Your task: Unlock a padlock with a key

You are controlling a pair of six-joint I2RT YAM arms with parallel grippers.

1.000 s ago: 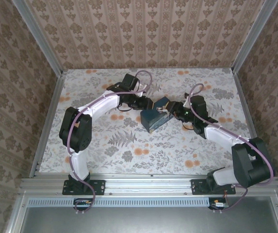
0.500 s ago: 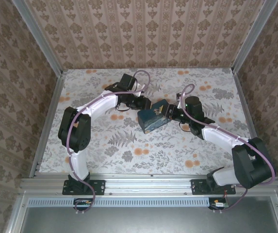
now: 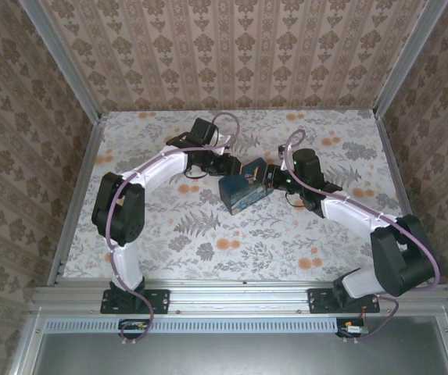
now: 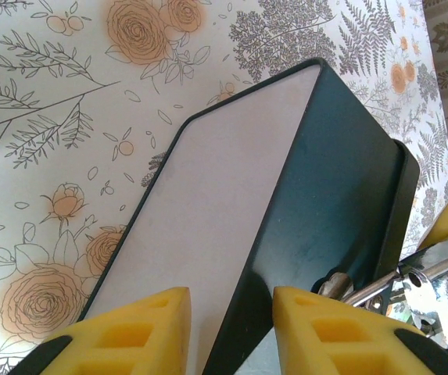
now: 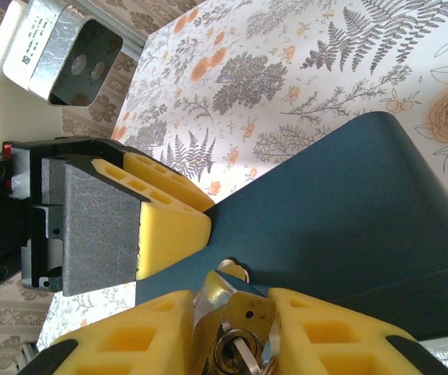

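The dark blue box point(image 3: 241, 194) sits tilted at mid-table between both arms. My left gripper point(image 4: 231, 301) straddles one box edge, one yellow finger on the pale face and the other on the dark face point(image 4: 341, 180), shut on it. The small silvery padlock point(image 5: 243, 312) hangs at the box's side point(image 5: 341, 226), and my right gripper point(image 5: 231, 301) is shut on the padlock body. A key point(image 5: 247, 366) sits in its keyhole. In the left wrist view the padlock point(image 4: 419, 273) shows at the right. From above, the left gripper point(image 3: 235, 169) and right gripper point(image 3: 267, 181) meet at the box.
The floral tablecloth point(image 3: 208, 234) covers the table, with patterned walls on three sides and metal rails point(image 3: 75, 195) along the edges. The left gripper's yellow finger point(image 5: 169, 226) and its wrist camera housing point(image 5: 59, 55) stand close beside my right gripper.
Both grippers and the blue box have shifted a little to the left. The right gripper's fingers have drawn in on the padlock.
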